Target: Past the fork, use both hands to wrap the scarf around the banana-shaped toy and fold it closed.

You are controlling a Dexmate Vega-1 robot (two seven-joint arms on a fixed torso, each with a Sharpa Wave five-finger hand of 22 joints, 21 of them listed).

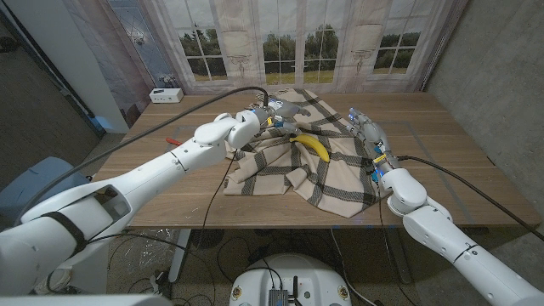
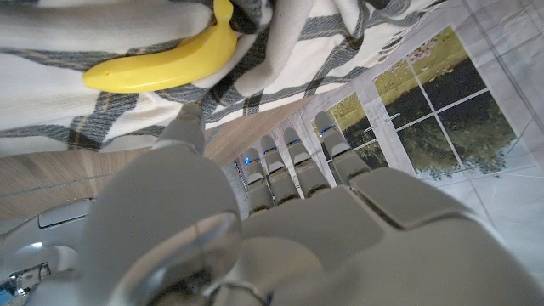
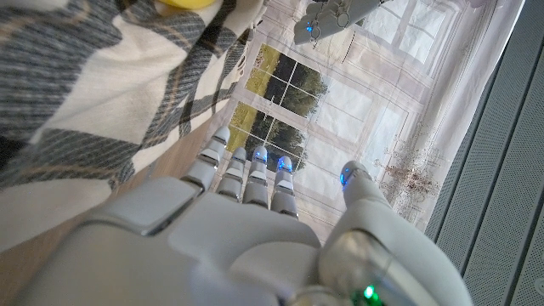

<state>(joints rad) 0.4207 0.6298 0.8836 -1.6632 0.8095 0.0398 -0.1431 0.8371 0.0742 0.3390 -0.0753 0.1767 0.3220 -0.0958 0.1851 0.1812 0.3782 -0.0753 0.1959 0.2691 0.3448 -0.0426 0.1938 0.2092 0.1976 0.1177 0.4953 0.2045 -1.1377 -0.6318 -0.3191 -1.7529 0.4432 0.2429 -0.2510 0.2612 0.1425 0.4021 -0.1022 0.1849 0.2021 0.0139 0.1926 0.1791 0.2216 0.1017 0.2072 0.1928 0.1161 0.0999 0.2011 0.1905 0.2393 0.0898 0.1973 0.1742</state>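
The yellow banana-shaped toy (image 1: 312, 146) is seen uncovered on the rumpled plaid scarf (image 1: 280, 166) at frame centre; wrapping is judged barely begun, folding left. The left hand (image 1: 274, 115) is held open above the scarf's far edge; the right hand (image 1: 367, 129), fingers straight, grips nothing.

banana toy (image 1: 312, 145) on scarf (image 1: 297, 157) | left hand (image 1: 276, 115) above scarf edge | right hand (image 1: 365, 127) beside

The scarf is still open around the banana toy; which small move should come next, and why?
Probably the left hand should close its fingers on the scarf edge near it and draw it over the banana toy. The toy lies uncovered on the cloth, and both this hand and the right hand appear open, holding nothing.
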